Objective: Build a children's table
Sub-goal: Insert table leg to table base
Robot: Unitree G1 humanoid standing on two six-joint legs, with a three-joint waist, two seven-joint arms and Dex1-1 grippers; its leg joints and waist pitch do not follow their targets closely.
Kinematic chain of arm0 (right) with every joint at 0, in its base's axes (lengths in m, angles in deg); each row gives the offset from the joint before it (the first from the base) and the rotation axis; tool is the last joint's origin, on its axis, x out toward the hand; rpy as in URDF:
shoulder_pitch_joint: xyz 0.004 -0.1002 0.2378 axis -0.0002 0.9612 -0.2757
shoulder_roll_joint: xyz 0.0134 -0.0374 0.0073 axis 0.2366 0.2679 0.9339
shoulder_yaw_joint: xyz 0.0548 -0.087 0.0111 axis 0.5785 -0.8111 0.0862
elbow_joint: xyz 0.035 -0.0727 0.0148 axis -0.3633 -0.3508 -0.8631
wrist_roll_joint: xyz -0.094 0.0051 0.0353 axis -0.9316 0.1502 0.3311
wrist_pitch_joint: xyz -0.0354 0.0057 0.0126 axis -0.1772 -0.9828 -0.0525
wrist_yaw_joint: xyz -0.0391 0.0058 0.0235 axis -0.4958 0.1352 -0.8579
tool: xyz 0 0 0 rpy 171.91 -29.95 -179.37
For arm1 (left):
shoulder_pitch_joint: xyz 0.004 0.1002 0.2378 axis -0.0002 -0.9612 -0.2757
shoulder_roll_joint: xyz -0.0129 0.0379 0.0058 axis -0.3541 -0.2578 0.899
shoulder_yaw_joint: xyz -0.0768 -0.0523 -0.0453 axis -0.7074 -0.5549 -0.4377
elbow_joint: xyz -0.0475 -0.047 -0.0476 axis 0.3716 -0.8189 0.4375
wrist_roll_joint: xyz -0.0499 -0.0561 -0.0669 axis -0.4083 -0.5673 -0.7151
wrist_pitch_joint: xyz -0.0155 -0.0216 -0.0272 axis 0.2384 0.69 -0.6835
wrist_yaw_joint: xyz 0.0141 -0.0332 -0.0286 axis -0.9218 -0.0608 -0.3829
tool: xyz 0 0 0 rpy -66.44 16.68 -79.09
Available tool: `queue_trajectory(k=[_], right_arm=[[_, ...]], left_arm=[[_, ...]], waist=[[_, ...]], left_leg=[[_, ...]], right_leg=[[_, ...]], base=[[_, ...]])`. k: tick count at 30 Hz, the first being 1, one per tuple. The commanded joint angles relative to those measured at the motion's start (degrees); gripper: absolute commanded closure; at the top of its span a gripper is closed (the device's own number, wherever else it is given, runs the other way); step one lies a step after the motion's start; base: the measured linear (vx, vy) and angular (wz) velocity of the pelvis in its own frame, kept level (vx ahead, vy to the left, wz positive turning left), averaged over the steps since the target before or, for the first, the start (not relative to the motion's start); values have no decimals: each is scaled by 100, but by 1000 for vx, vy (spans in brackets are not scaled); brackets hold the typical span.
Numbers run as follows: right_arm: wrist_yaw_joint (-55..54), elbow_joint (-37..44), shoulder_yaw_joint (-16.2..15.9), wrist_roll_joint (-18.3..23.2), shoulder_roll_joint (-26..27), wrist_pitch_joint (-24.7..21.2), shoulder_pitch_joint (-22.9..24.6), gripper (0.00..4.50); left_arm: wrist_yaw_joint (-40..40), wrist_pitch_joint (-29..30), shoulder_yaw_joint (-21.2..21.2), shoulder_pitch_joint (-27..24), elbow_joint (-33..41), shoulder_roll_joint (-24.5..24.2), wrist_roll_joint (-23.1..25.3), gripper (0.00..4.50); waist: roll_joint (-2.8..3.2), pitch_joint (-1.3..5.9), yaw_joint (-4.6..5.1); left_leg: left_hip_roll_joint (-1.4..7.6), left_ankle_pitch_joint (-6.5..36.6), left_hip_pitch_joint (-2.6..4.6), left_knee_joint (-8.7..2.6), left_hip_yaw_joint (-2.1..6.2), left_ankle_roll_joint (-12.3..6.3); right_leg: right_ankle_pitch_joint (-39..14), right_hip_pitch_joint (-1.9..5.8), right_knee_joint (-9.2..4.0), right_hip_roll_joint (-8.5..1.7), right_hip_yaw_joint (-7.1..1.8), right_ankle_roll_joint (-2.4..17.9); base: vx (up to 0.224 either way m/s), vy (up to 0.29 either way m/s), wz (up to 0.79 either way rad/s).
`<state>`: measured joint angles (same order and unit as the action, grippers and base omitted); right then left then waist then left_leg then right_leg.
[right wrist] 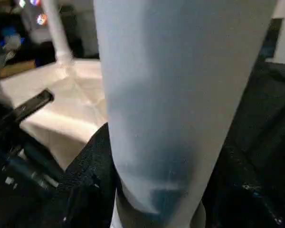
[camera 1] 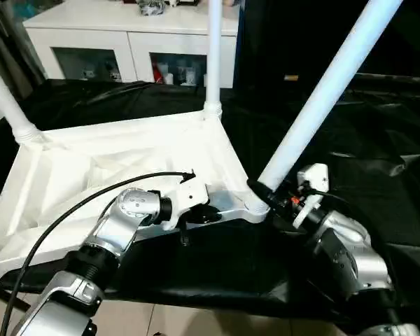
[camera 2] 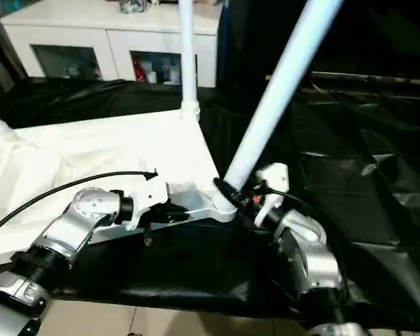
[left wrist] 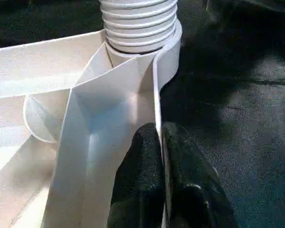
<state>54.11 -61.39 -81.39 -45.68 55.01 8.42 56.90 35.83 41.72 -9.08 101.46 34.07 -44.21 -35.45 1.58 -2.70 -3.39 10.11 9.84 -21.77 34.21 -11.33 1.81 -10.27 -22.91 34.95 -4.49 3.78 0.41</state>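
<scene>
Gripping the thin side wall of the tabletop, the left gripper has its 2 black fingers pinched narrow, 1 on each face of the rim, just beside the near right corner socket. The right gripper is clamped around the low end of the leaning leg, close to where its threaded foot meets that socket.

The tabletop lies upside down on a black sheet, ribs facing up. 2 other legs already stand in sockets: 1 upright at the far right corner, 1 slanting out at the far left corner. The near left corner is cut off by the left edge of the view.

The plastic looks light, stiff and smooth, so the rim probably flexes little but could slide out of a pinch; the ribbed wall near a corner seems the firmest place to steady it. The leg is long, so holding low near the thread likely gives the best control while turning, though its free end will swing widely. It leans well off vertical now, which risks cross-threading.

A white cabinet with glass doors stands beyond the far edge of the sheet, well apart. A black cable loops over the tabletop by the left arm and could snag.
</scene>
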Motion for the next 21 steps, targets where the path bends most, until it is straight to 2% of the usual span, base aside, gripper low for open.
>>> queue_trajectory(k=[1,3,5,6,7,10,11,13,15,17,21], right_arm=[[137,-183,-198,-237,-107,-317,46,259],[361,-164,-335,-247,-208,-512,-30,259],[553,-147,-471,-252,-302,-739,-55,259],[624,-165,-545,-289,-353,-807,-80,259],[633,-312,-588,-361,-383,-809,-169,259],[558,-612,-560,-448,-369,-700,-344,259],[567,-644,-549,-432,-369,-724,-369,259],[623,-726,-533,-397,-373,-774,-428,259],[723,-778,-562,-391,-399,-838,-471,259],[886,-838,-616,-375,-438,-999,-514,259],[969,-1027,-670,-441,-488,-1003,-530,259]], left_arm=[[56,-51,90,137,-117,-169,223,450],[9,-72,87,170,-157,-142,226,450],[-14,-96,94,188,-188,-130,229,450],[-22,-114,98,199,-207,-126,234,450],[-43,-145,102,204,-221,-126,250,450],[-33,-165,129,206,-226,-137,273,450],[-32,-164,136,193,-211,-138,276,450],[20,-145,168,160,-169,-146,278,450],[79,-149,200,143,-151,-158,276,450],[155,-164,237,136,-152,-168,263,450],[224,-183,267,156,-186,-160,257,450]], waist=[[-21,314,-11],[-71,319,-4],[-64,324,-20],[-119,322,-14],[-88,326,-31],[-96,319,-14],[-162,317,-8],[-128,305,-15],[-124,300,-5],[-125,300,5],[-132,311,0]], left_leg=[[315,1965,127,-451,199,-29],[324,1944,127,-455,192,-31],[325,1836,120,-451,188,-68],[327,1836,119,-450,177,-79],[328,1810,122,-450,183,-75],[323,1984,136,-456,189,2],[322,2000,135,-450,178,-5],[328,2069,145,-456,196,15],[332,2205,161,-467,210,71],[335,2282,165,-476,218,87],[332,2208,158,-469,205,74]], right_leg=[[-2218,211,-546,-438,-274,1062],[-2166,195,-544,-425,-280,1061],[-2032,204,-527,-429,-285,1081],[-2020,200,-530,-425,-285,1084],[-2002,202,-521,-434,-285,1091],[-2171,183,-539,-439,-277,1075],[-2242,180,-556,-443,-279,1050],[-2492,168,-573,-459,-281,973],[-2624,153,-592,-455,-280,915],[-2620,155,-589,-450,-277,918],[-2443,166,-578,-454,-291,985]], base=[[0,0,0],[0,0,0],[0,0,0],[0,0,0],[0,0,0],[0,0,0],[0,0,0],[0,0,0],[0,0,0],[0,0,0],[0,0,0]])
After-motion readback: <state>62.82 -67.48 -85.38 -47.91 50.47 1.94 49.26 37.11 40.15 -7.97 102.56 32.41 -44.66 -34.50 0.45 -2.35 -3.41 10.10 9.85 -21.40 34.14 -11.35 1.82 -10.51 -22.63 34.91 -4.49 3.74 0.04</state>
